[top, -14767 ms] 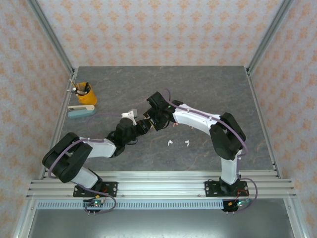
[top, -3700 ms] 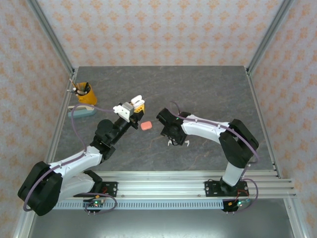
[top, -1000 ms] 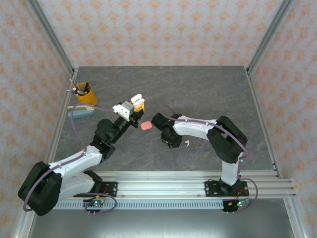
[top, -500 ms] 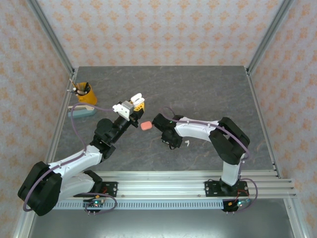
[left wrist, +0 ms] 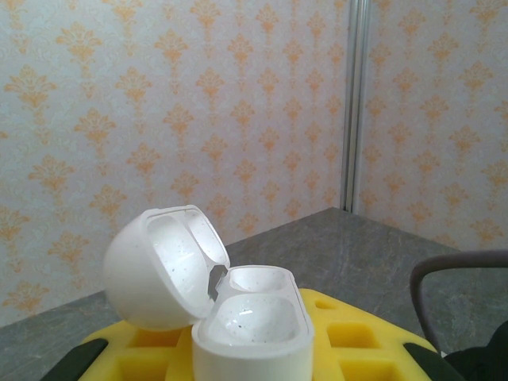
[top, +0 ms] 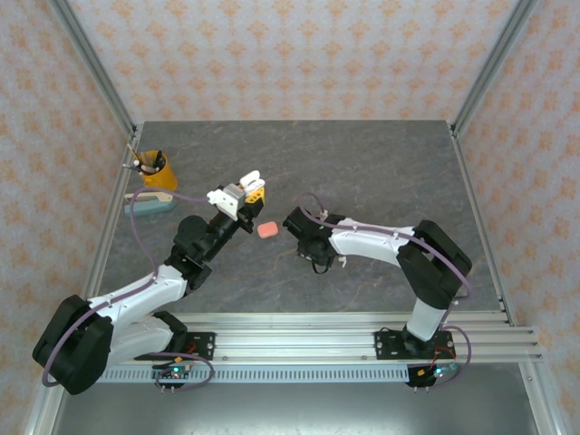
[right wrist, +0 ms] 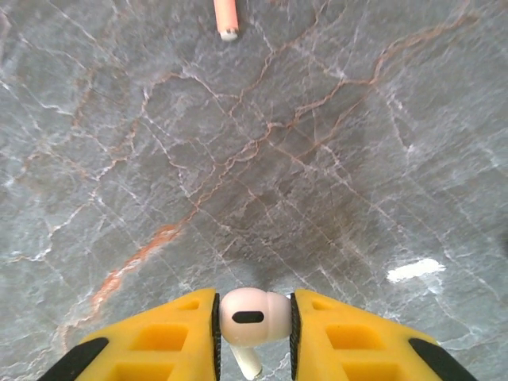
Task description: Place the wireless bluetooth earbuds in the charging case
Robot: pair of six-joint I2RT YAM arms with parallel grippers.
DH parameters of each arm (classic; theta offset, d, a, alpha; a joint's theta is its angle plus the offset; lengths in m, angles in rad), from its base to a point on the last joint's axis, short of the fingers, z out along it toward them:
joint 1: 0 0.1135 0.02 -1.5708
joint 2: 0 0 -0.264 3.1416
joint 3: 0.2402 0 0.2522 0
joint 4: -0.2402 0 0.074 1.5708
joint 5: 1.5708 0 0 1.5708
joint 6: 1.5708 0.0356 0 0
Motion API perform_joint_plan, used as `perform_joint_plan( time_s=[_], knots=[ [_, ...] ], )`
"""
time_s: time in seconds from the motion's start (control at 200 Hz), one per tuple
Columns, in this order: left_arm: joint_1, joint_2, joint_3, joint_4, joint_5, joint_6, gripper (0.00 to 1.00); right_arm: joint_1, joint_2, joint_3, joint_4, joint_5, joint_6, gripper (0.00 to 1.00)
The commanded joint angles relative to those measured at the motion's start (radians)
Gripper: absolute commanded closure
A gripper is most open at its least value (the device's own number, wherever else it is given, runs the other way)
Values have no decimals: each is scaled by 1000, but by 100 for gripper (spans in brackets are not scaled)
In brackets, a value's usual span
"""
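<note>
My left gripper [top: 246,192] is raised above the table's left-centre, shut on a white charging case [left wrist: 250,325]. The case stands upright between the yellow fingers [left wrist: 357,341], and its lid [left wrist: 163,266] is flipped open to the left over two empty wells. My right gripper [top: 316,261] points down at the table's middle. Its jaws are shut on a white earbud [right wrist: 252,316], head between the pads and stem hanging down. Another white earbud [top: 345,262] lies on the table just right of that gripper.
A coral-pink case [top: 266,230] lies on the table between the two grippers. A coral-pink stem [right wrist: 226,20] shows at the top of the right wrist view. An orange cup [top: 155,171] of pens and a teal object [top: 149,205] sit at the far left.
The right jaws have narrowed onto the white earbud, and the right arm's elbow has swung out to the right. The left arm and the case have risen.
</note>
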Motion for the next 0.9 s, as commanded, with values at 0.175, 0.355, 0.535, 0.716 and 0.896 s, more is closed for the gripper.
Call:
perform_joint_plan(
  time_s=[0.175,0.355,0.535,0.716,0.896],
  knots=[
    [0,-9,46,-7,-1,13,100,6,-164,-56,19,169,-94,73],
    [0,-7,60,-15,13,8,100,6,-298,-61,26,251,-182,73],
    [0,-1,82,-30,41,7,100,5,-411,-4,27,304,-304,72],
    [0,11,110,-41,74,3,100,6,-493,98,47,325,-444,72],
    [0,46,134,-23,95,-16,100,3,-528,197,110,304,-546,72]
  ],
)
